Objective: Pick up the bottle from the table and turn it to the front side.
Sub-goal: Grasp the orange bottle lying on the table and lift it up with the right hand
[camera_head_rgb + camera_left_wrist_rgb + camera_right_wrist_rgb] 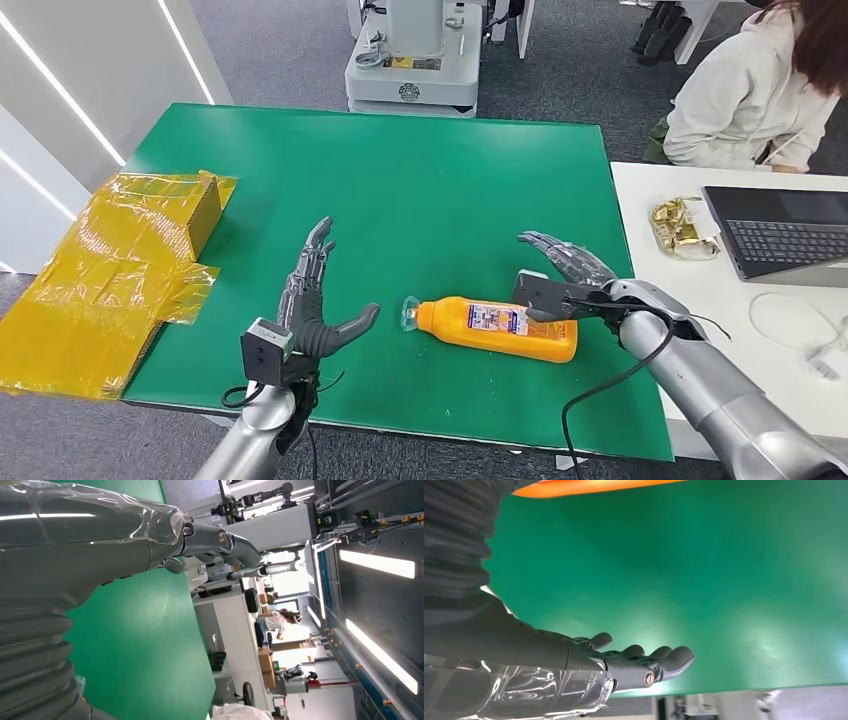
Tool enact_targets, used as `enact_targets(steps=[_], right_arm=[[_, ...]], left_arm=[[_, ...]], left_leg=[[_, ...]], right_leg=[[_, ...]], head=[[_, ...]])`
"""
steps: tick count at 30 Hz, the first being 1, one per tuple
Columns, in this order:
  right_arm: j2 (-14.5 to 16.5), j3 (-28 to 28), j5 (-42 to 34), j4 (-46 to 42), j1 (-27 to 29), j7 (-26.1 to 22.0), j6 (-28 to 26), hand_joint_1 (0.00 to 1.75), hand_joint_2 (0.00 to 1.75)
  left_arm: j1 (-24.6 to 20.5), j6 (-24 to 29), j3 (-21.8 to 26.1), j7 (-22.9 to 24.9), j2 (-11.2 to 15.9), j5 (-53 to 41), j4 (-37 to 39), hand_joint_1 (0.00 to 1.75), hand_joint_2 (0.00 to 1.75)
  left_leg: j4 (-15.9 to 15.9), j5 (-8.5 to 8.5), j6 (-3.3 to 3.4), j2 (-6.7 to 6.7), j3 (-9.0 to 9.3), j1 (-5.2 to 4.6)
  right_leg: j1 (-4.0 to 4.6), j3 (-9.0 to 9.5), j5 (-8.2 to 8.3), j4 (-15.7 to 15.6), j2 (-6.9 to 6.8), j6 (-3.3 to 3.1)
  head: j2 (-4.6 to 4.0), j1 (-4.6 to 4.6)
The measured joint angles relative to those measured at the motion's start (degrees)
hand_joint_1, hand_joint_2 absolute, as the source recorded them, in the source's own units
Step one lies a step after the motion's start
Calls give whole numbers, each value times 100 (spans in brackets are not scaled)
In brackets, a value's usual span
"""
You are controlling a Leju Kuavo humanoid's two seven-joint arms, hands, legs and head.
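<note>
1. Head view: an orange bottle point(497, 327) is seen lying on its side on the green desk point(400, 200), at about 5 o'clock from the desk centre, clear cap end pointed to 9 o'clock, label facing up.
2. The right hand point(560, 278) is placed at the bottle's base end, fingers spread and extended toward 10 o'clock; nothing is gripped. The thumb seems to be touching or just beside the base, but contact cannot be told.
3. The left hand point(315, 305) is held open at 9 o'clock of the bottle, apart from it, fingers straight toward 12 o'clock, thumb spread toward the cap; nothing is held.
4. Yellow wrapped packaging point(110, 270) is seen at the desk's 9 o'clock edge, hanging partly over it.
5. A white desk point(660, 190) adjoins at 3 o'clock, with a laptop point(785, 235) and a gold wrapper point(682, 228) on it; a seated person point(745, 95) in a pale top is seen at 1 o'clock.
6. Right wrist view: the open fingers point(664, 659) are shown over green surface, with an orange strip of the bottle point(589, 486) at the frame edge.
7. Left wrist view: the hand's point(75, 545) grey cover is shown against the green desk point(145, 650).
</note>
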Motion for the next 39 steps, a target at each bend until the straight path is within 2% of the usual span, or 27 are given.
enact_targets(steps=[5,11,16,22,32,39], right_arm=[[272,452,-435,368,-317,-280,-116,0,175],[558,809,-877,632,-565,-314,346,0,175],[667,974,-1206,739,-697,-210,825,0,175],[680,1370,-1318,824,-965,155,1413,0,175],[587,2129,-1181,923,-1042,275,1681,0,175],[559,2408,-1107,987,-1045,384,1685,0,175]], left_arm=[[6,28,0,17,51,-177,0,0,175],[14,28,0,54,116,-212,0,0,175],[27,16,0,177,146,-189,-19,0,175],[178,-105,4,322,188,-76,-126,0,175],[287,-285,60,459,199,15,-201,0,175],[329,-317,95,513,172,15,-245,0,175]], left_leg=[[0,0,0,-2,-1,0],[1,0,0,-2,-1,0],[1,0,0,-2,-1,0],[1,0,0,-1,0,0],[2,0,0,-1,0,-1],[2,0,0,-3,0,0]], right_leg=[[0,0,0,0,-2,0],[0,0,0,0,-2,0],[-1,0,0,0,-2,0],[0,-1,0,-1,-1,0],[-1,0,0,-2,-1,0],[-1,0,0,-2,-3,0]], head=[[0,-2],[0,-2],[0,-1],[0,-1],[0,-1],[0,-1]])
